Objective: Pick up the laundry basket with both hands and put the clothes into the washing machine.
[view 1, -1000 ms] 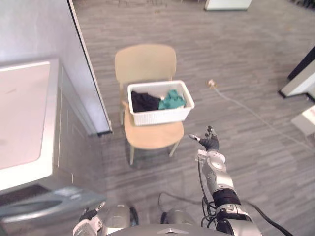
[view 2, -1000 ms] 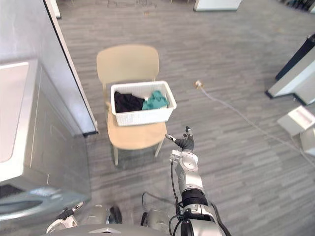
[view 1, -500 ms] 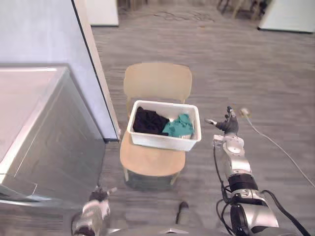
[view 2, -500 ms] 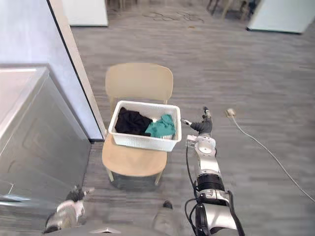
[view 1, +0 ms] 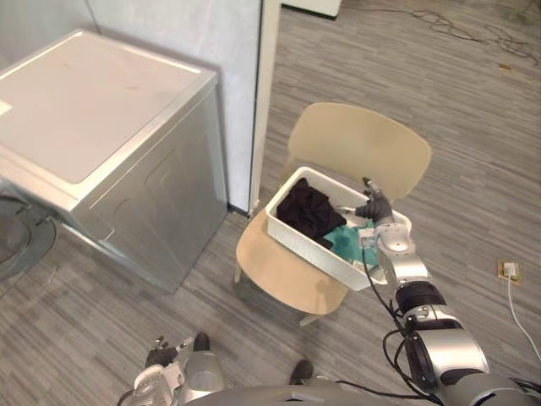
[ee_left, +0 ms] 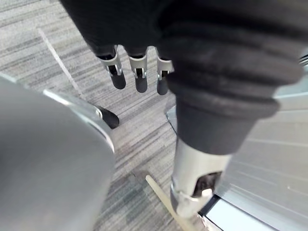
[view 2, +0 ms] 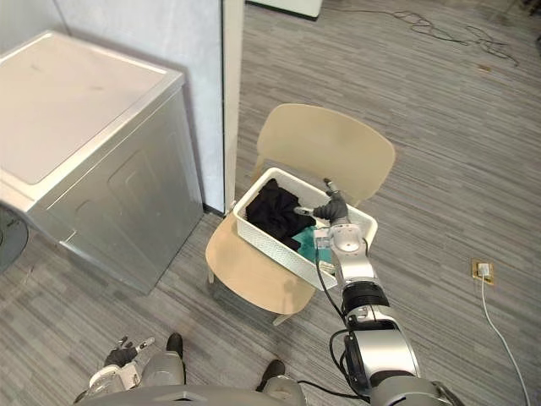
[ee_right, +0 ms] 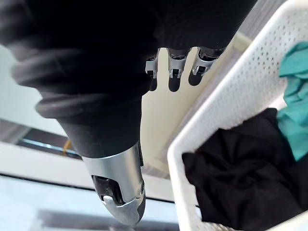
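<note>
Right hand [view 2: 334, 209] now at basket [view 2: 269, 250] | black cloth [view 2: 272, 211], teal cloth [view 2: 308, 238] inside

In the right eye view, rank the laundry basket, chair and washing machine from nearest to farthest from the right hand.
1. laundry basket, directly under the right hand
2. chair, beneath and behind the basket
3. washing machine, off to the robot's left

right hand [view 1: 374, 208] sits in front of laundry basket [view 1: 311, 248] far rim, that stretch covered, can't tell if touching. teal cloth [view 1: 341, 240] half hidden behind same arm. black garment [view 1: 306, 210] bunched up, no idea what kind. chair [view 1: 363, 145] seat mostly under basket. washing machine [view 1: 110, 127] left corner cut off by edge; round grey thing [view 1: 19, 241] beside it also cut, can't tell what. left hand [view 1: 159, 356] tiny at bottom edge.
</note>
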Controlling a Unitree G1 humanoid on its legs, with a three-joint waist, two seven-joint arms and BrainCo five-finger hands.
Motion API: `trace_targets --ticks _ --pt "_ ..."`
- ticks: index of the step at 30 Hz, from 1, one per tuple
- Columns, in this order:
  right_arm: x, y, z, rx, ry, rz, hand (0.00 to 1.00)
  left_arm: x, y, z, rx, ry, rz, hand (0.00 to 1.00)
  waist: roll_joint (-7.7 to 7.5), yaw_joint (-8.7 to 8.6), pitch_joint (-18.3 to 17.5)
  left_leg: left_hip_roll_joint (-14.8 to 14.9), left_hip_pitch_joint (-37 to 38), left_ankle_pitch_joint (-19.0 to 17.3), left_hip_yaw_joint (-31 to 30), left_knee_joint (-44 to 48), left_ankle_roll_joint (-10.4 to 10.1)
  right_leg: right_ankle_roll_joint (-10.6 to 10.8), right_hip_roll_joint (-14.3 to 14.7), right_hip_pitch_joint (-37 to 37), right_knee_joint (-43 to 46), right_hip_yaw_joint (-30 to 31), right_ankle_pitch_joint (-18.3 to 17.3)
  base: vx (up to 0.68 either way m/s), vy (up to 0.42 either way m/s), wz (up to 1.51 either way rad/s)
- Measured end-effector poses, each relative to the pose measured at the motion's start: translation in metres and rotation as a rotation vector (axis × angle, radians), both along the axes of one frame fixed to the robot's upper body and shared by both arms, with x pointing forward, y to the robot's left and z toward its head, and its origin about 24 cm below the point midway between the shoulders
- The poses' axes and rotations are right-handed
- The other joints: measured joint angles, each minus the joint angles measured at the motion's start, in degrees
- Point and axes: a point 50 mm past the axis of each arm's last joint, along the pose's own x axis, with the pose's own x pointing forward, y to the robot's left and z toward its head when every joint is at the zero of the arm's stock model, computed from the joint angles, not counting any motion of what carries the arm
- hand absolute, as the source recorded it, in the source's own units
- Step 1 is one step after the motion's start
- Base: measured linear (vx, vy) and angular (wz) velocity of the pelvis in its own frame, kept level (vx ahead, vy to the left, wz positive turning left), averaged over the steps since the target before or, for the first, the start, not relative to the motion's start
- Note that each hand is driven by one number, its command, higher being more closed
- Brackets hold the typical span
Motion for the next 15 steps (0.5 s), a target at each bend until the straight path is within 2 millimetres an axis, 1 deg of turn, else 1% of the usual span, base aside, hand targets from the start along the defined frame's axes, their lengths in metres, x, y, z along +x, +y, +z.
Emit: trace_targets --ticks 1,2,3,4,6,7,8,10,11,12,15 --pt "0.007 0.001 0.007 -0.016 -0.004 0.004 0.00 0.002 0.005 0.002 0.014 -0.008 -0.001 0.00 0.09 0.08 1.2 -0.7 -1.6 -0.1 -1.0 0.8 0.5 0.3 -0.6 -0.6 -0.2 -0.5 0.3 -0.07 0.126 0.29" --pt "0.020 0.006 0.023 -0.079 -0.020 0.032 0.00 0.003 0.006 0.003 0.018 -0.018 0.003 0.00 0.19 0.59 2.8 -1.2 -3.3 0.1 -1.1 1.3 0.9 0.5 -1.1 -2.1 0.0 -0.4 0.9 -0.09 0.123 0.20" --pt "0.027 0.007 0.032 -0.107 -0.032 0.047 0.00 0.005 0.006 0.004 0.020 -0.026 0.002 0.00 0.36 0.70 3.7 -1.4 -4.3 0.2 -1.2 1.7 1.1 0.4 -1.2 -2.9 -0.1 -0.4 1.3 -0.12 0.116 0.03" --pt "0.036 0.008 0.049 -0.158 -0.055 0.062 0.00 0.009 0.006 0.005 0.021 -0.041 0.001 0.00 0.55 1.24 5.0 -1.5 -5.8 0.6 -1.3 1.9 1.4 0.2 -1.4 -4.3 -0.1 -0.4 1.8 -0.12 0.100 0.06" --pt "0.054 0.003 0.093 -0.299 -0.105 0.063 0.00 0.024 0.005 0.010 0.015 -0.088 0.007 0.00 1.03 2.68 8.8 -1.9 -8.7 2.4 -1.4 1.5 1.7 0.0 -1.6 -7.3 -0.1 -0.6 3.1 -0.13 0.080 0.07" --pt "0.059 0.000 0.107 -0.344 -0.116 0.058 0.00 0.029 0.005 0.012 0.012 -0.106 0.010 0.00 1.03 3.18 9.6 -1.9 -9.8 2.9 -1.4 1.4 1.8 -0.2 -1.7 -8.6 0.0 -0.5 3.5 -0.09 0.037 0.01" --pt "0.060 -0.002 0.115 -0.374 -0.123 0.051 0.00 0.033 0.004 0.014 0.010 -0.123 0.009 0.00 1.04 3.39 10.3 -1.9 -10.3 3.1 -1.3 1.2 1.8 -0.2 -1.7 -9.2 0.0 -0.5 3.6 -0.07 0.025 0.02" --pt "0.063 -0.012 0.140 -0.432 -0.145 0.012 0.00 0.052 -0.001 0.023 0.010 -0.192 -0.026 0.00 1.02 3.51 12.1 -2.4 -12.2 4.8 -1.4 -0.5 2.0 -0.4 -2.2 -11.7 0.4 -0.9 4.0 -0.07 0.025 0.09" --pt "0.063 -0.014 0.143 -0.437 -0.151 0.006 0.00 0.057 -0.002 0.026 0.008 -0.209 -0.030 0.00 1.03 3.41 12.2 -2.5 -12.8 5.2 -1.4 -0.8 2.1 -0.4 -2.3 -12.4 0.4 -1.0 4.1 -0.04 0.015 0.11" --pt "0.063 -0.019 0.149 -0.452 -0.155 -0.007 0.00 0.070 -0.007 0.032 -0.001 -0.258 -0.041 0.00 1.08 3.32 13.0 -2.7 -13.4 6.0 -1.5 -1.9 2.1 -0.4 -2.5 -13.3 0.4 -1.4 4.4 -0.01 -0.002 0.08" --pt "0.063 -0.026 0.155 -0.488 -0.130 -0.030 0.00 0.090 -0.019 0.047 -0.026 -0.363 -0.068 0.00 1.23 3.00 14.4 -3.0 -13.6 6.8 -1.6 -2.9 2.2 -0.4 -2.9 -14.0 0.6 -1.8 4.4 -0.01 -0.004 0.06"
